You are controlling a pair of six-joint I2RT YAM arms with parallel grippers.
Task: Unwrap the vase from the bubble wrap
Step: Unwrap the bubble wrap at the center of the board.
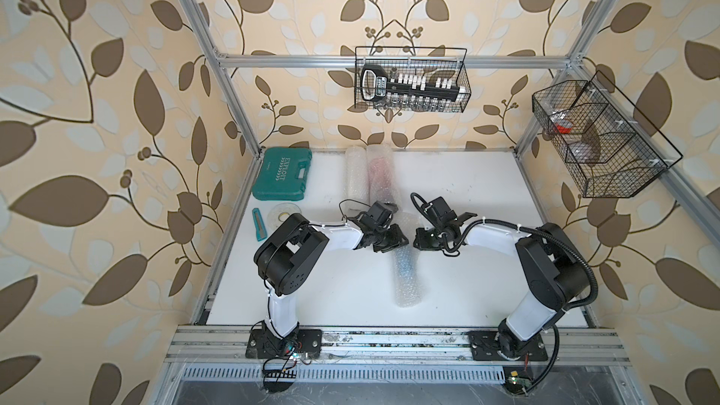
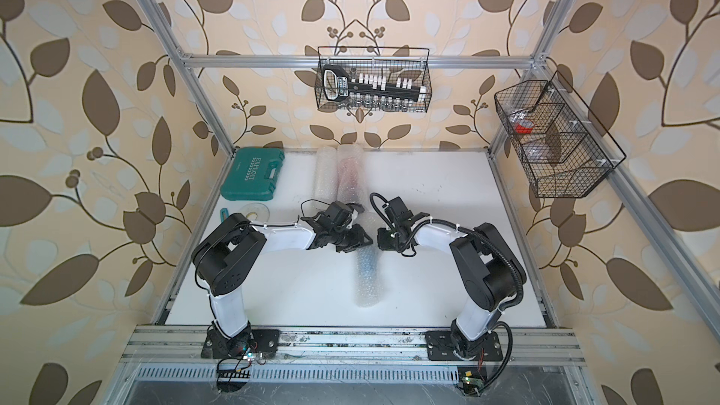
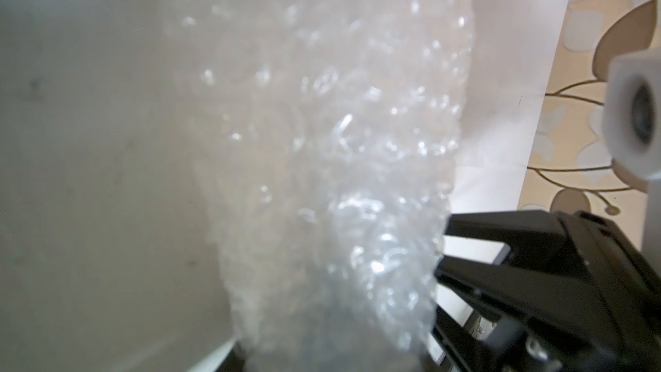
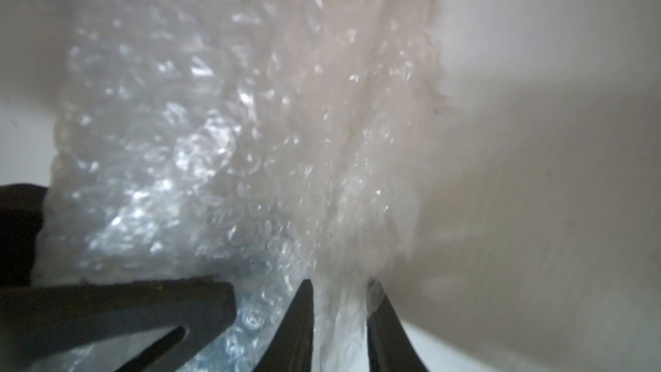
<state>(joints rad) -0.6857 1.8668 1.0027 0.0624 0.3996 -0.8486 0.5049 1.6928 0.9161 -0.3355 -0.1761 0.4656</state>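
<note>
Far left, at the back of the white table (image 1: 467, 274), a green plastic tool case (image 1: 282, 174) is lying flat. Just in front of it, a teal utility knife (image 1: 257, 224) and a pale flat tape roll (image 1: 285, 212) are lying side by side. Right of the case, two rolled tubes of bubble sheeting (image 1: 356, 179) are lying against each other by the back edge, and something reddish is showing through the right one.

Mid-table, the clear, whitish bubble wrap (image 1: 407, 286) is lying as a long bundle running front to back between the two arms. A dark bluish shape (image 1: 403, 262) is showing through it. Toward its far end, a gathered edge is being pinched by the left claw (image 1: 397, 242), which is closed on it.

Just beside it, the right claw (image 4: 339, 286) is being shown by the right wrist view with jaws slightly parted and a fold of the wrap between them. Whether that fold is being squeezed cannot be told.

Above, a black wire basket (image 1: 463, 72) holding a black socket set (image 1: 409, 85) is hanging on the back rail. A second black wire basket (image 1: 623, 173) is hanging on the right rail.
</note>
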